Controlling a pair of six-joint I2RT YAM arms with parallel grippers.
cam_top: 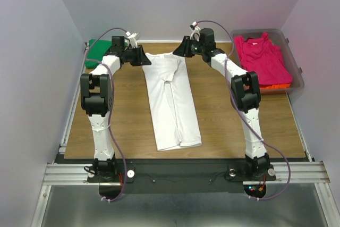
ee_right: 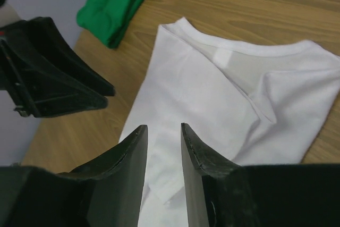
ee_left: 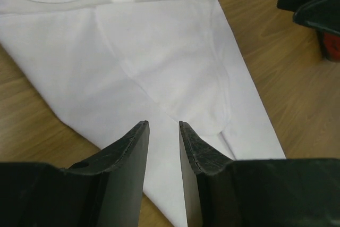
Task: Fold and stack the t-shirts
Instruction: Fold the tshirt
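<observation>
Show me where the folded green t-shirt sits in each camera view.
Top external: the folded green cloth t-shirt is at upper left, on the far left corner of the wooden table.
Left wrist: not in view.
Right wrist: upper left, beyond the white shirt.
Shared landmark: the long white cloth t-shirt shows in all three.

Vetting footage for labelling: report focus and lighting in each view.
Top external: even, soft light, sharp throughout; the white t-shirt is bright but its folds are readable. Left wrist: cloth sharp, left gripper dark with little detail. Right wrist: much the same for the right gripper; green t-shirt slightly soft.
</observation>
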